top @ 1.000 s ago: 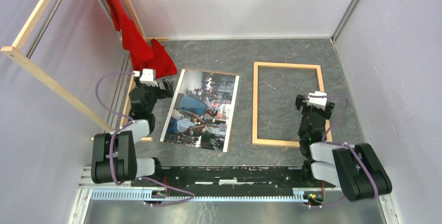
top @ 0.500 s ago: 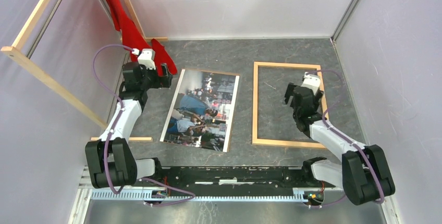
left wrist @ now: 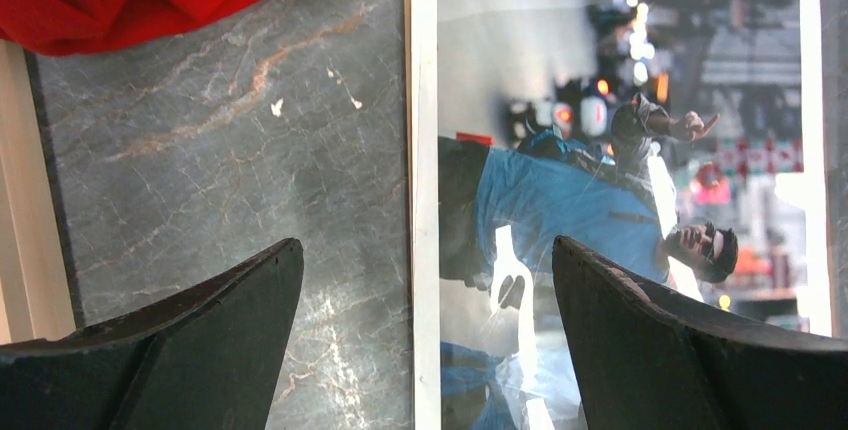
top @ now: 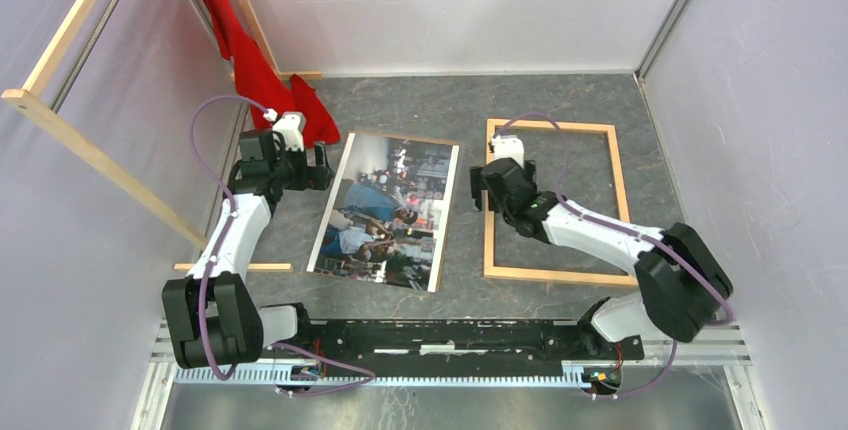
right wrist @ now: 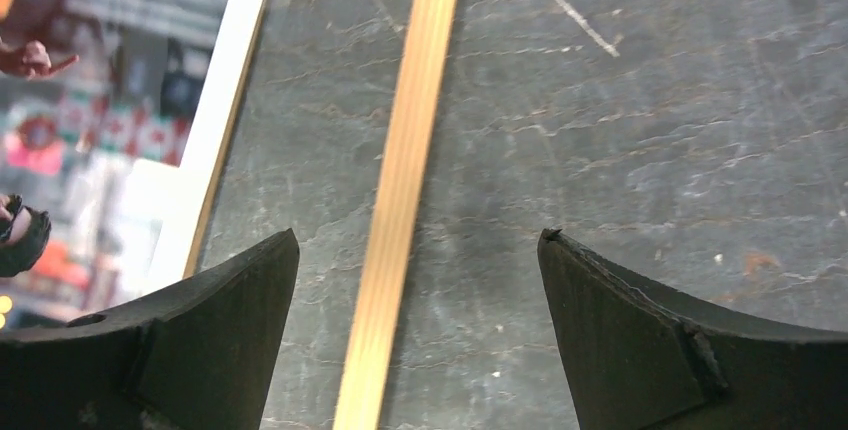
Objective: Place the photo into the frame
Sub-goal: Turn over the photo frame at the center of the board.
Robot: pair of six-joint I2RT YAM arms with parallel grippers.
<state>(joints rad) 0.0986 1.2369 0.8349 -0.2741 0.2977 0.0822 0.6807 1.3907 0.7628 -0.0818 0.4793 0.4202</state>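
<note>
Top external: the photo (top: pixel 385 212) lies face up on the grey surface (top: pixel 430 100), the frame (top: pixel 490 225) just beside it, apart. Left wrist: left hand (left wrist: pixel 425 250) open over the photo's white edge. Right wrist: right hand (right wrist: pixel 418 235) open over a frame rail.

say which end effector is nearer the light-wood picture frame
Right. The right end effector hovers over the thin light-wood frame, at its left rail; the left end effector is beyond the colour photo print, at its left edge.
</note>
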